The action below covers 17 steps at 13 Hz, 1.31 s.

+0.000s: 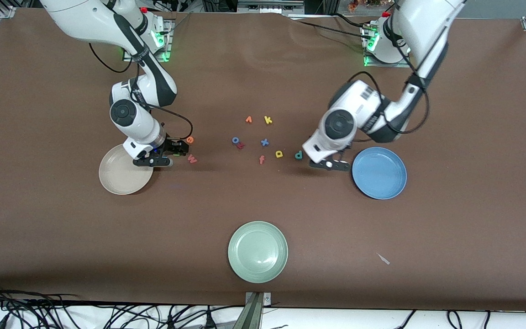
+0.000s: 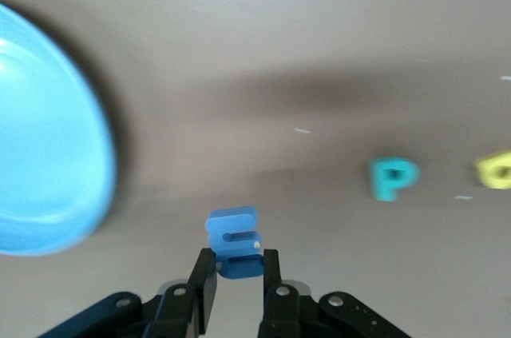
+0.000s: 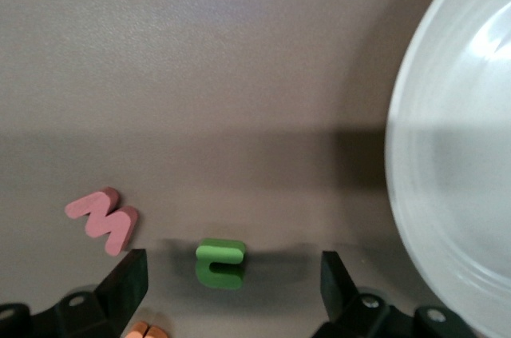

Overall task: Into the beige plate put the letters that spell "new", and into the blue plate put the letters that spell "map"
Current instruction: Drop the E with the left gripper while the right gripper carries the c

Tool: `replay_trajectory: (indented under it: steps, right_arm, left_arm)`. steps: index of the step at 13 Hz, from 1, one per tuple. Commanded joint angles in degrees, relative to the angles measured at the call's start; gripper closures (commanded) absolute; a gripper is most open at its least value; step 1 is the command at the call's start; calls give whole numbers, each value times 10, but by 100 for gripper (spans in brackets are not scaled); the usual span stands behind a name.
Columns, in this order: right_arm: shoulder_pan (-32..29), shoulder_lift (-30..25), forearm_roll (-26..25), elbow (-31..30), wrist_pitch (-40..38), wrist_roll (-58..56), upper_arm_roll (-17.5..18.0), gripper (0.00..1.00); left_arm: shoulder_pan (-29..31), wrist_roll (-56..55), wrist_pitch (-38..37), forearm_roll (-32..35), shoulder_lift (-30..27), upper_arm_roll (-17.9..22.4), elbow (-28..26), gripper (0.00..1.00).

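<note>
My left gripper (image 2: 238, 262) is shut on the blue m (image 2: 232, 236), well above the table between the teal p (image 2: 393, 178) and the blue plate (image 2: 40, 138). The yellow a (image 2: 497, 170) lies beside the p. In the front view the left gripper (image 1: 327, 164) hangs next to the blue plate (image 1: 379, 172). My right gripper (image 3: 233, 272) is open and low, its fingers either side of the green n (image 3: 221, 262) lying on the table. The pinkish-red w (image 3: 104, 218) and orange e (image 3: 144, 330) lie close by. The beige plate (image 3: 455, 154) is beside them.
Between the arms lie an orange v (image 1: 248, 119), yellow k (image 1: 268, 119), blue o (image 1: 235, 140), blue x (image 1: 265, 142) and orange f (image 1: 261, 159). A pale green plate (image 1: 257, 251) sits nearest the front camera.
</note>
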Motion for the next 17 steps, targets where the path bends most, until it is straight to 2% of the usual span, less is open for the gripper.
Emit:
replay_trajectory:
  steps: [1,3,4,5,6,7,9,10,12,14,15,17]
  right_arm:
    - [-2,-4,-4,-10,11,18,4,11]
    - [-2,2,-5,-9,15,18,4,15]
    - [-1,5,-5,-9,23,18,4,17]
    - [0,11,-5,-9,29,18,4,20]
    - [0,13,-5,-9,30,18,4,22]
    - [2,13,-5,-9,30,18,4,25]
    - [7,16,-5,-9,30,18,4,36]
    - [8,16,-5,-9,30,17,4,42]
    - [8,14,-5,-7,28,14,4,53]
    - [8,6,-8,-7,23,10,4,66]
    - [8,2,-9,-8,18,10,4,73]
    - [8,-6,-9,-6,1,10,4,83]
  left_arm:
    - [73,99,-9,20,26,-5,6,91]
    - [118,148,-4,51,47,7,17,91]
    - [127,162,-4,55,49,7,17,82]
    - [130,162,-4,52,51,7,17,37]
    - [125,157,-6,51,47,6,17,0]
    - [121,155,-9,46,44,0,18,0]
    - [115,128,-9,46,37,-56,27,0]
    - [107,87,-8,45,42,-68,40,0]
    - [57,39,-3,45,51,-70,59,0]
    - [16,-10,16,51,83,-69,84,0]
    - [-6,-31,62,55,97,-67,85,0]
    - [-12,-69,127,54,119,-66,76,0]
